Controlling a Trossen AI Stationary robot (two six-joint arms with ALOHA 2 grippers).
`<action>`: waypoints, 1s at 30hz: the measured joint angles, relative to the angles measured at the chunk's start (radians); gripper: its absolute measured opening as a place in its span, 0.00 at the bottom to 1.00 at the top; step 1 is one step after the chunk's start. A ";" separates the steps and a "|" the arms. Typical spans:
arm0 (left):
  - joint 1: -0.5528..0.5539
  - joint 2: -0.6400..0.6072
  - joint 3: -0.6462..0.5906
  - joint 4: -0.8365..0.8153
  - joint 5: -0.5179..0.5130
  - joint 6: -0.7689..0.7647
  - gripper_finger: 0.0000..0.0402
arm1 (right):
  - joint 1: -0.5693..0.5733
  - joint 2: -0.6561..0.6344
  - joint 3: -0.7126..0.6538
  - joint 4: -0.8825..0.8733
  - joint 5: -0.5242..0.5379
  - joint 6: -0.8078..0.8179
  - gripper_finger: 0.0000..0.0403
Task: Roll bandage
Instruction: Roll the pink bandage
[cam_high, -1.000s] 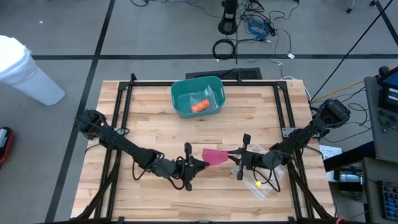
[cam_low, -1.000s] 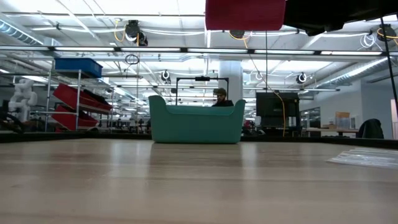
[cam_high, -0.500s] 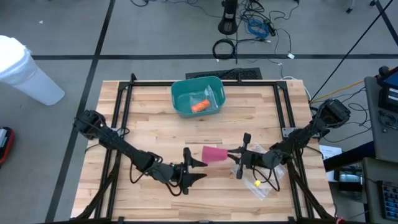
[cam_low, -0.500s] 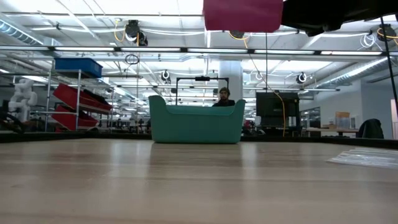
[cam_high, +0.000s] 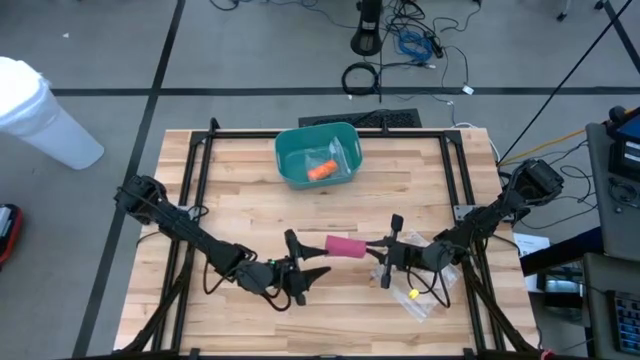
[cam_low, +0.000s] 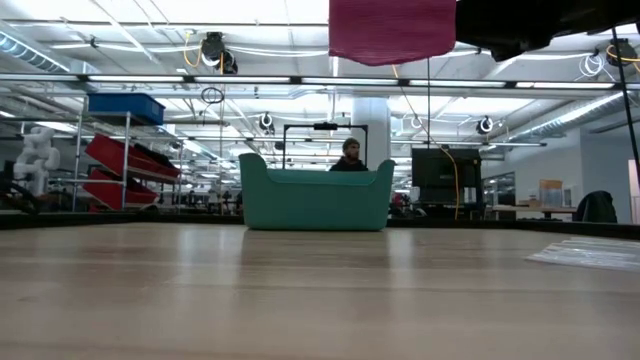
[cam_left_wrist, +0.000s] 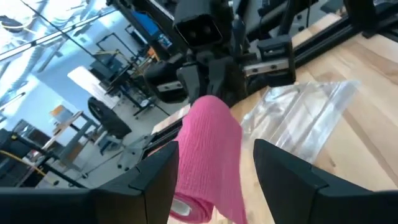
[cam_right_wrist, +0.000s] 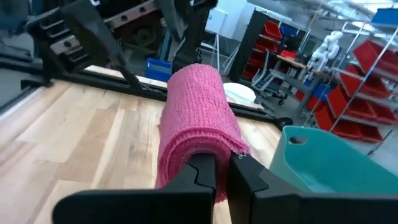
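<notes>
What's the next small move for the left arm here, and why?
Probably bring the open left gripper back onto the free end of the pink bandage and close. The right gripper holds the roll above the table, and the left fingers sit either side of it without touching.

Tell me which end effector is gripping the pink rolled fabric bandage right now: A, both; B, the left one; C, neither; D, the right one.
D: the right end effector is shut on one end of the pink rolled fabric bandage, held above the table, while the left end effector stands open just short of it.
</notes>
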 joint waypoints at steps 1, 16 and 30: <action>-0.001 -0.001 0.000 0.002 -0.008 0.000 0.53 | 0.000 0.000 0.000 0.000 0.000 0.021 0.01; 0.010 -0.001 0.000 -0.090 -0.080 -0.027 0.53 | -0.213 -0.034 0.000 -0.158 -0.434 0.792 0.02; -0.033 -0.001 0.000 -0.204 -0.129 -0.151 0.53 | -0.331 -0.032 0.000 -0.219 -0.672 1.067 0.03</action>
